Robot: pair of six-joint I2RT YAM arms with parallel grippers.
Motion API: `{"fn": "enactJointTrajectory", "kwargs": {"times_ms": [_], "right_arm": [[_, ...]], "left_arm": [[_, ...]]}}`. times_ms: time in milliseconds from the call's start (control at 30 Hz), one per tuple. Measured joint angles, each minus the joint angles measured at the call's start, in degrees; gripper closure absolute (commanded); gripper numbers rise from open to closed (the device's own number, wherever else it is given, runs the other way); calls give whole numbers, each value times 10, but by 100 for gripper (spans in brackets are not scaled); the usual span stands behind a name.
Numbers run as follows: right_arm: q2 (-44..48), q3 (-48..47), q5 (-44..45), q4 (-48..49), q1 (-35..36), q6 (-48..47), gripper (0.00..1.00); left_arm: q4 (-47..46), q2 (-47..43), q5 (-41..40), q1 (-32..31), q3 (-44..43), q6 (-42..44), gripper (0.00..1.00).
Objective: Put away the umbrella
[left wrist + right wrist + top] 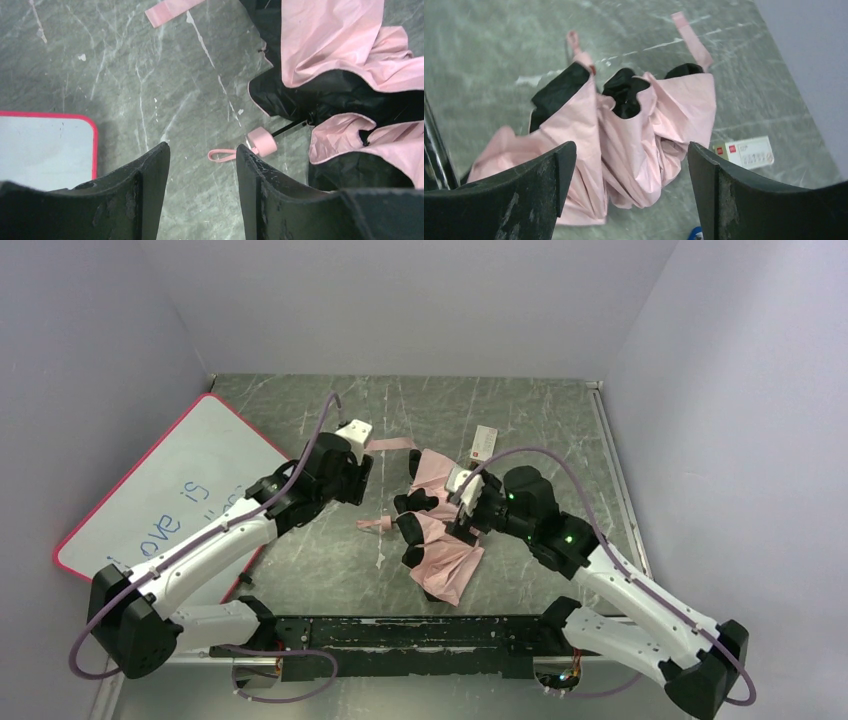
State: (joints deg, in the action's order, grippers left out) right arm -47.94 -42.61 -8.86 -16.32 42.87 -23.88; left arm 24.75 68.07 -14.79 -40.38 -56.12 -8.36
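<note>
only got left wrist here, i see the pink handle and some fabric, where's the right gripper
Observer: The right gripper hangs above the umbrella, jaws wide apart, holding nothing.
Operator: anything lying near it i can't see
Observer: Yes, a small white box with a red mark lies beside the umbrella, on its far side.
Operator: the whiteboard corner by me, is it blank
Observer: Yes, but the board carries blue writing further along its face.

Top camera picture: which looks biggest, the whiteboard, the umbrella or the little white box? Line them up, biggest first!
1. whiteboard, clearly the biggest
2. umbrella, crumpled in the middle
3. little white box, much the smallest
</note>
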Motion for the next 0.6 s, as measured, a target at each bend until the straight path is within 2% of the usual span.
{"fn": "enactJointTrajectory", "kwargs": {"times_ms": [133,233,333,400,500,600], "right_arm": [[-66,-47,-56,-78,0,-126,22],[-113,-55,-33,-87,-2,-148,42],[-127,-54,-14,-71,-21,-132,53],[-130,-54,8,-52,-40,-101,69],[-165,-78,75,-33,-80,-14,74],[-234,-144,150,-49,-122,86,82]], "left_arm": [[4,-9,2,0,16,-11,52],[12,-1,1,0,19,-40,64],[12,4,5,0,38,-72,68],[12,9,9,0,54,-89,76],[13,23,12,0,74,-112,94],[13,43,17,0,82,-131,95]]}}
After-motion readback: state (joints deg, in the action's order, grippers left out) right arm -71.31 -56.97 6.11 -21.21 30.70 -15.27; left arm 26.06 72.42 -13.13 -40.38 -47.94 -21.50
